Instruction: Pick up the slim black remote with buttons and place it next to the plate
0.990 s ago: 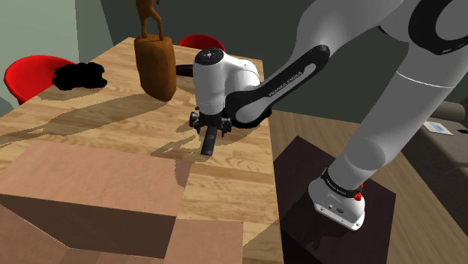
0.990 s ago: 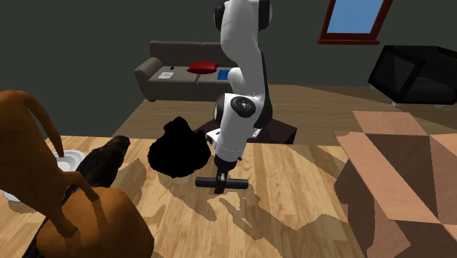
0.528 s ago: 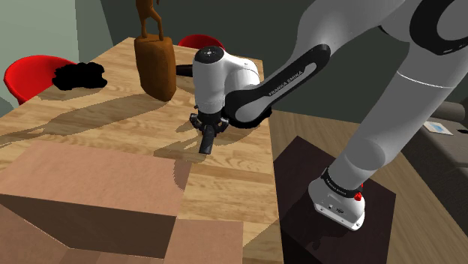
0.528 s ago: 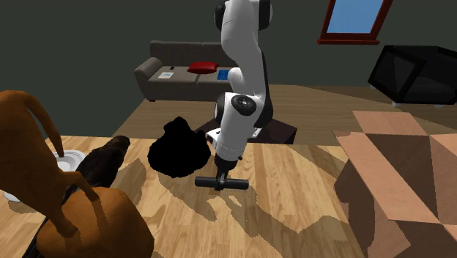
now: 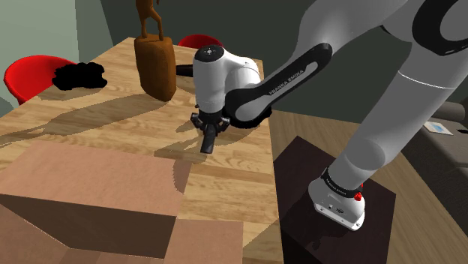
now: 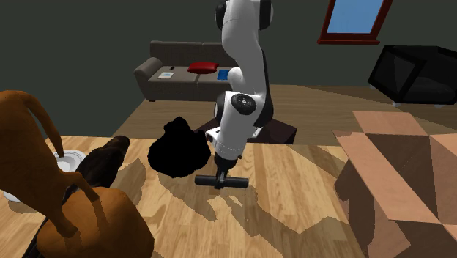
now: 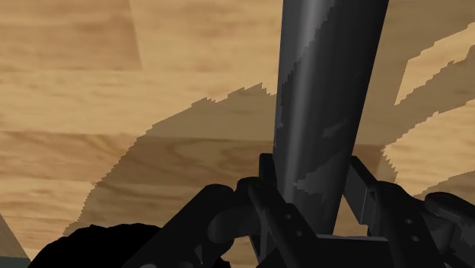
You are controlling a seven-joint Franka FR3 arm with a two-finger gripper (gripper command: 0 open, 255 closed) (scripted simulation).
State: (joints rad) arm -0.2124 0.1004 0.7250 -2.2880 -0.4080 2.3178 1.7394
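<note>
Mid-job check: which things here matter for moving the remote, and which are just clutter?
Job: black remote, clasped in the end effector over the wooden table; white plate, partly behind the brown statue.
Lying about: brown statue; cardboard box; black lump; red chairs; sofa.

Centre frame, the remote (image 6: pixel 220 182) hangs above the table (image 6: pixel 293 220). A box (image 6: pixel 395 172) sits at right, the plate (image 6: pixel 72 156) at left behind a statue (image 6: pixel 29 165).

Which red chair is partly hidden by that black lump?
The red chair at the shoulder view's left edge; the other red chair, beside the brown statue, is clear of the black lump.
</note>
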